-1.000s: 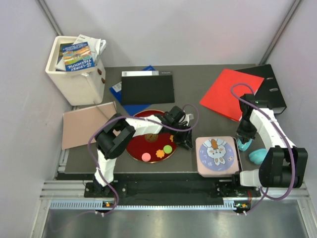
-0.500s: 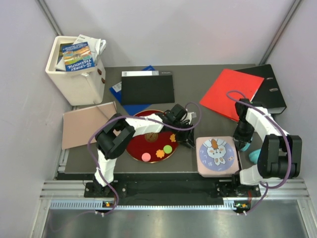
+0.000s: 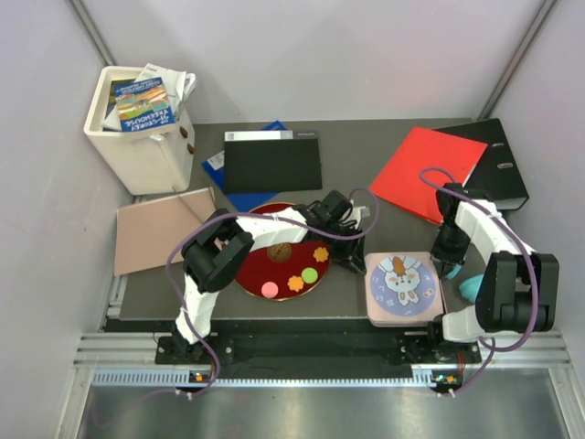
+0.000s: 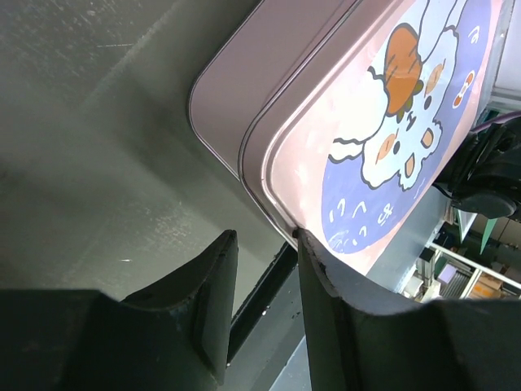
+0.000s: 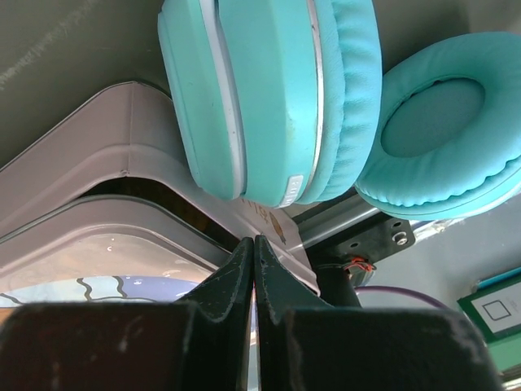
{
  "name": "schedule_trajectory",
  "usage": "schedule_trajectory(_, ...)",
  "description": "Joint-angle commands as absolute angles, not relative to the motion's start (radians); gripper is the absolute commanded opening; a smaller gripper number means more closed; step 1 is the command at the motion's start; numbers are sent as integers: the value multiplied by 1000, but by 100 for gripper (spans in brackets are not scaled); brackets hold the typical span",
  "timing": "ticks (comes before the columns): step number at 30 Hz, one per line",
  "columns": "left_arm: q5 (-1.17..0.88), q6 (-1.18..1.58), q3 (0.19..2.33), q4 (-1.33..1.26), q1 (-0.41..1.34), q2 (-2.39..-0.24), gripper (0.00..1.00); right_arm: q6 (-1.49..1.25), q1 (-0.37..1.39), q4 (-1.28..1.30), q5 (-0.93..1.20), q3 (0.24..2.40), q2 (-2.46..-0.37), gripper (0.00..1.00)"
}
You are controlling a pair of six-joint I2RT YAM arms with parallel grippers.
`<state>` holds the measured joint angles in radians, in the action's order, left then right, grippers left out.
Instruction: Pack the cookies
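Note:
Several cookies lie on a red round plate (image 3: pixel 256 267): a pink one (image 3: pixel 270 289), two orange flowers (image 3: pixel 295 283) and a green one (image 3: pixel 311 274). A pink tin with a rabbit lid (image 3: pixel 402 285) stands to the right of the plate. My left gripper (image 3: pixel 352 261) is at the tin's left edge. In the left wrist view it (image 4: pixel 262 236) is open by a narrow gap, one fingertip (image 4: pixel 305 244) touching the lid's rim (image 4: pixel 269 175). My right gripper (image 3: pixel 448 265) is shut (image 5: pixel 254 239), its tips at the tin's right edge, where a dark gap shows under the lid (image 5: pixel 98 244).
Teal headphones (image 5: pixel 269 90) lie right beside the tin's right side, also in the top view (image 3: pixel 473 287). A red folder (image 3: pixel 425 169) and a black binder (image 3: pixel 498 165) are at the back right. A black folder (image 3: pixel 272 163), a tan board (image 3: pixel 160 229) and a white bin (image 3: pixel 142 128) are on the left.
My left gripper has moved slightly right at the tin's left edge. The tin has shifted slightly right. My right gripper stays at the tin's right edge.

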<state>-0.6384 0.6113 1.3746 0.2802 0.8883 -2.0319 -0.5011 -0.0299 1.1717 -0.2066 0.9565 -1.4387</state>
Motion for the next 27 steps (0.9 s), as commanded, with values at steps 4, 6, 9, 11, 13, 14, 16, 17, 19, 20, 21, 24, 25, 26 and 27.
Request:
schedule_trajectory(4, -646, 614, 1422, 255, 911, -2054, 41, -598, -34, 951, 118, 870, -1451, 0)
schedule_trajectory(6, -644, 612, 1427, 258, 910, -2054, 41, -609, -32, 925, 152, 867, -1451, 0)
schedule_trajectory(9, -638, 614, 1436, 264, 910, -2059, 41, -629, -32, 898, 186, 873, -1456, 0)
schedule_trajectory(11, -638, 615, 1448, 270, 908, -2065, 41, -641, -31, 882, 204, 877, -1460, 0)
schedule_trajectory(13, -640, 620, 1454, 268, 910, -2066, 41, -647, -23, 864, 215, 885, -1473, 0)
schedule_trajectory(14, -640, 621, 1460, 268, 908, -2072, 41, -650, -21, 861, 227, 890, -1477, 0)
schedule_trajectory(16, -640, 624, 1476, 276, 908, -2077, 41, -660, -9, 841, 247, 897, -1494, 0)
schedule_trajectory(17, -638, 624, 1480, 281, 908, -2082, 41, -666, -5, 833, 268, 899, -1500, 0)
schedule_trajectory(19, -640, 627, 1486, 284, 902, -2082, 41, -678, -5, 810, 288, 908, -1512, 0)
schedule_trajectory(20, -638, 630, 1488, 284, 896, -2080, 41, -684, 24, 801, 305, 913, -1528, 0)
schedule_trajectory(21, -640, 635, 1489, 284, 893, -2080, 41, -689, 29, 793, 313, 923, -1534, 0)
schedule_trajectory(24, -640, 637, 1496, 291, 870, -2079, 41, -706, 57, 766, 336, 952, -1566, 0)
schedule_trajectory(25, -637, 638, 1503, 296, 859, -2076, 41, -712, 63, 759, 340, 962, -1575, 0)
schedule_trajectory(26, -637, 635, 1508, 302, 854, -2077, 41, -716, 75, 750, 350, 971, -1583, 0)
schedule_trajectory(27, -632, 627, 1514, 316, 850, -2075, 41, -718, 78, 744, 356, 986, -1601, 0)
